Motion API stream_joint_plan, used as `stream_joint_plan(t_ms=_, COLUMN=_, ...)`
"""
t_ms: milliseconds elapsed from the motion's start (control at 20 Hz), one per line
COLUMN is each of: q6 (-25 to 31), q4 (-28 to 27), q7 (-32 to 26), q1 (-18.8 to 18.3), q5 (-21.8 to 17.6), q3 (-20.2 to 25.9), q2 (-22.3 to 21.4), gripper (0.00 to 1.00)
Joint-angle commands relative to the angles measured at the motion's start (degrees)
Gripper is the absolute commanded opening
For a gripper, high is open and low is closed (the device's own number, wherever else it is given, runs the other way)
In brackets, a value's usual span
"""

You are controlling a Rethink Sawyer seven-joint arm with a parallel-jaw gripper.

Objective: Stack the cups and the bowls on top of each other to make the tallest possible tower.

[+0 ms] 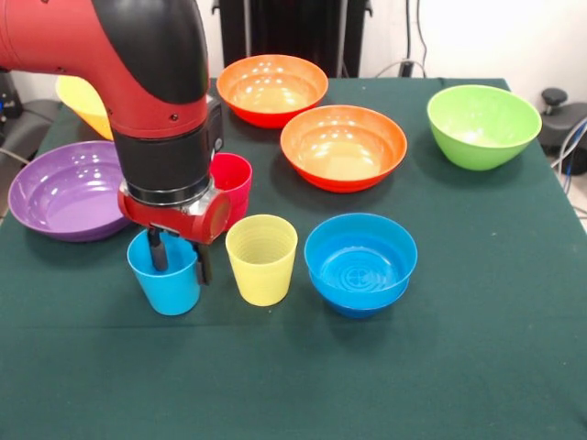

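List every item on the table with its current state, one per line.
light blue cup: upright, gripper jaws straddling its rim
yellow cup: upright, empty
red-pink cup: upright, partly hidden
blue bowl: upright, empty
orange bowls: upright, empty
green bowl: upright
purple bowl: upright, empty

The arm (151,82) is glossy red with black curved panels — a black band rings its wrist.

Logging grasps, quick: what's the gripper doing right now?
Gripper: straddles the light blue cup's rim, one finger inside, one outside; it is open, not clamped.
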Motion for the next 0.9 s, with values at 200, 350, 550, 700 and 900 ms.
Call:
stream_joint_plan(t_ms=200, q6=2.0, q4=1.8, q7=-5.6, q1=1.8, q5=-3.3, q3=0.2, q2=2.4, gripper=1.00)
stream_joint_plan(t_ms=350, q6=2.5, q4=2.0, q7=-5.1, q1=2.0, q5=-3.2, q3=-0.3, q2=2.3, gripper=1.00)
stream_joint_plan(t_ms=550, q6=3.8, q4=1.3, q7=-5.2, q1=2.3, q5=-3.1, q3=-0.5, q2=2.3, gripper=1.00)
stream_joint_plan(t_ms=700, q6=4.6, q4=0.7, q7=-5.5, q1=2.4, q5=-3.0, q3=-0.6, q2=2.3, gripper=0.00)
stream_joint_plan(t_ms=900, q6=5.6, q4=0.2, q7=-5.8, q1=2.6, q5=-3.0, q3=-0.7, q2=2.0, gripper=0.00)
